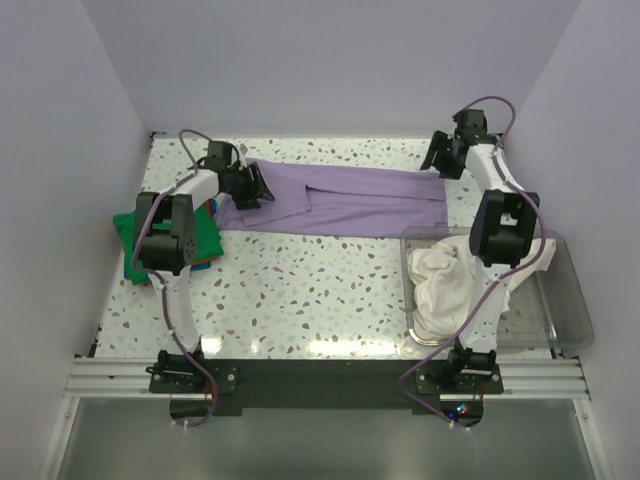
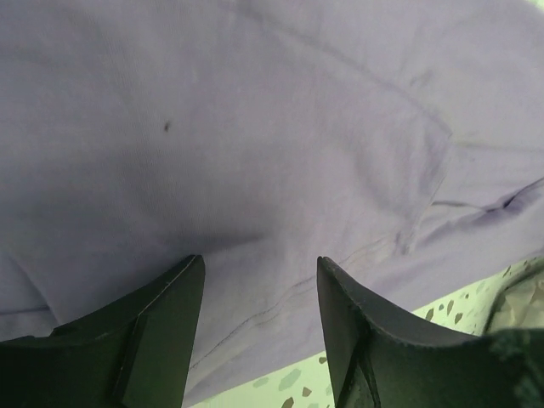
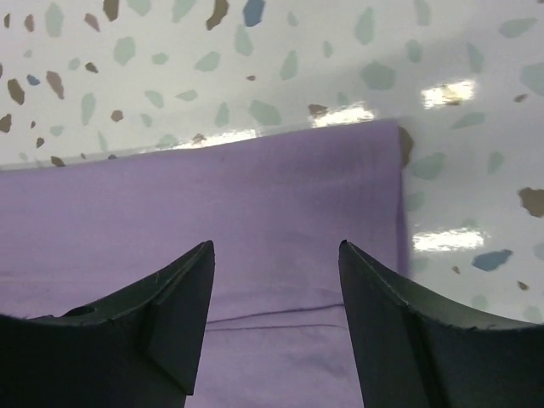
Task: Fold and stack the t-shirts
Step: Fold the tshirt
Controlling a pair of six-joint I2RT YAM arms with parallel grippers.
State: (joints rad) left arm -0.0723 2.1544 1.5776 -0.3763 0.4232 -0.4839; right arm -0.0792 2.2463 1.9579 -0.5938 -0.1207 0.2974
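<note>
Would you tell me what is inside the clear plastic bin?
The bin holds a crumpled cream-white t-shirt; the right arm crosses over part of it, and anything beneath the cloth is covered.

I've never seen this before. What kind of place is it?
Probably a robot lab booth: two robot arms bolted to a speckled table, plain walls around it, a lavender t-shirt laid out.

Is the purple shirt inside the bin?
No, the purple shirt lies partly folded on the table, and the bin holds only a white shirt.
</note>
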